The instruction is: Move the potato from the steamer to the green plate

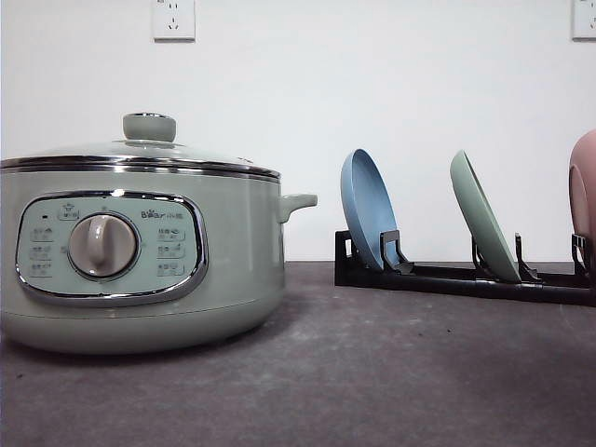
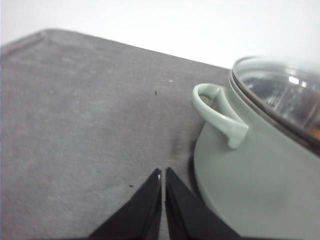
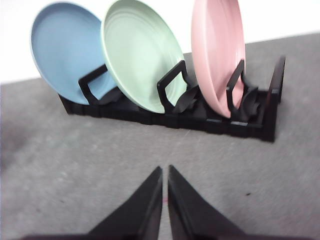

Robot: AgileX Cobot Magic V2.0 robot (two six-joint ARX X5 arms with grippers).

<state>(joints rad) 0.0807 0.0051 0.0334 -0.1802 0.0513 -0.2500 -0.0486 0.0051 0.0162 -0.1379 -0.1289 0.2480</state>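
Left claw point(image 2: 163, 172) hovering low over the grey bench point(image 2: 75, 130), both black tips pressed together and gripping nothing. Just beside it, sitting to its right, the steamer point(image 2: 250, 170), with the small side handle point(image 2: 217, 112) jutting toward the claw. Glass lid point(image 2: 285, 95) resting on the chrome rim, closing the pot.

Right claw point(image 3: 165, 175) likewise hanging above bare bench, tips meeting, carrying nothing. Facing it, farther off, a black rack point(image 3: 200, 117) holding three plates on edge: blue plate point(image 3: 60, 50) on the left, green plate point(image 3: 137, 55) in the middle, pink plate point(image 3: 215, 50) on the right.

In the front view, steamer point(image 1: 140, 242) filling the near left, lid knob point(image 1: 149, 126) standing upright at the top, rack point(image 1: 447, 275) and green plate point(image 1: 484, 228) lying far right.

Potato not being made out (presumably lying inside the closed steamer; only a faint orange hint at the lid's edge in the left wrist view, too unclear to call).

Turning on one relation: steamer lying next to the left claw, green plate lying straight ahead of the right claw. Likely calling for lifting the lid by its knob first, the left arm being nearer, and for bringing the plate down flat from the rack.
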